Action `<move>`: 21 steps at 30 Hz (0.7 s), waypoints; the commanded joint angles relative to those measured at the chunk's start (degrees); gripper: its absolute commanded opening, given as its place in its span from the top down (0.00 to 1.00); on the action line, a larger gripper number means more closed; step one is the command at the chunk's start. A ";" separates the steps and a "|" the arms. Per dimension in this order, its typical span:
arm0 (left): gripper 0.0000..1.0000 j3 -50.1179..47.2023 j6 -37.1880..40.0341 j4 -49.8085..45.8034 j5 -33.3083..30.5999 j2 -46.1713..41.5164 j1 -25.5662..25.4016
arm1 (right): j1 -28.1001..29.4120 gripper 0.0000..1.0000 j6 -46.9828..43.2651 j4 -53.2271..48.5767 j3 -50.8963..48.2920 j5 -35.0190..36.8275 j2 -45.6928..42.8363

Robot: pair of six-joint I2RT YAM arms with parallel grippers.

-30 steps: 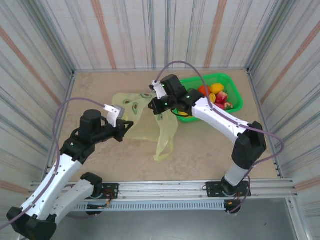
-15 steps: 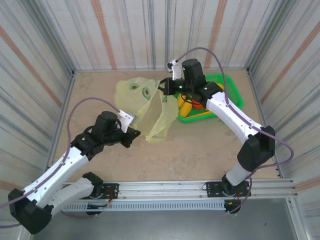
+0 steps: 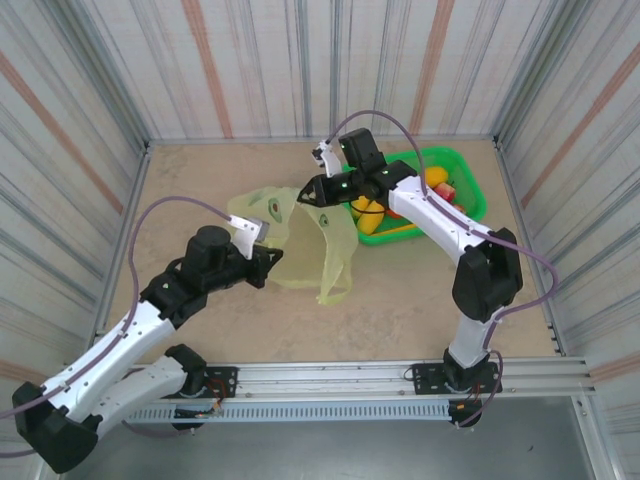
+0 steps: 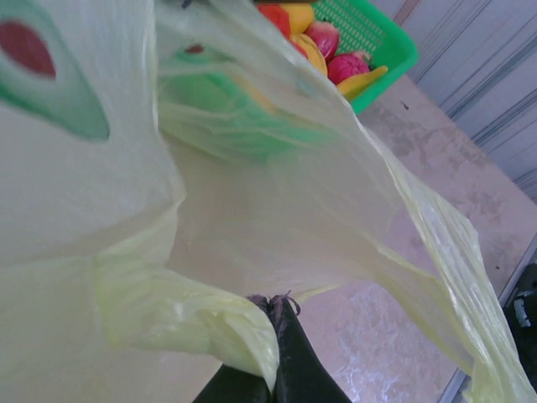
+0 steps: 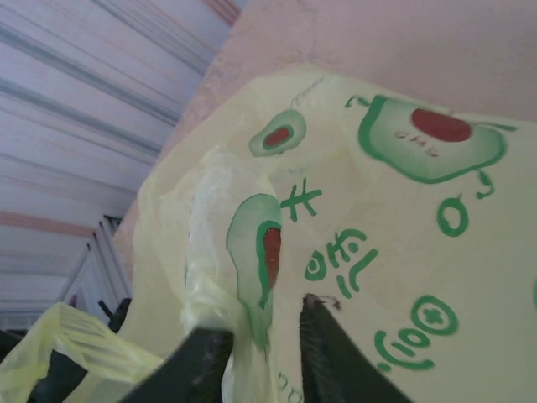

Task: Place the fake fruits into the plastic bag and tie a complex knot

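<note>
Stretching the plastic bag (image 3: 300,255) between both arms, mid-table toward the far edge.
Left gripper (image 4: 277,309) is pressed together on a fold of film. Right gripper (image 5: 267,323) stands part-spread around a bunched strip without clamping it, so that side could slip free and collapse the mouth. The fake fruits (image 3: 437,182) sit in the green basket (image 3: 450,153) near the far right corner.

From the top cam we look down from above & behind the arm bases (image 3: 440,378), taking in the whole table (image 3: 180,190) & walls (image 3: 250,70). Left wrist cam rides behind the left gripper (image 4: 275,312), v. close to the plastic bag (image 4: 277,193), facing the green basket (image 4: 379,44). Right wrist cam, behind the right gripper (image 5: 260,344), faces the bag's printed side. All 3 share the bag; top & left wrist also the basket.
</note>
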 commanded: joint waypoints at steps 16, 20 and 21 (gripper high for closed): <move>1.00 2.25 -4.97 1.66 0.43 1.64 -0.25 | -14.60 0.38 3.06 -10.09 -9.08 22.80 -13.53; 1.00 2.69 -4.93 1.41 1.00 2.52 -0.25 | -18.22 0.31 5.91 -15.71 -6.18 32.73 -6.39; 1.00 2.69 -4.90 1.36 1.07 2.61 -0.25 | -18.84 0.30 7.20 -16.17 -5.50 34.07 -4.68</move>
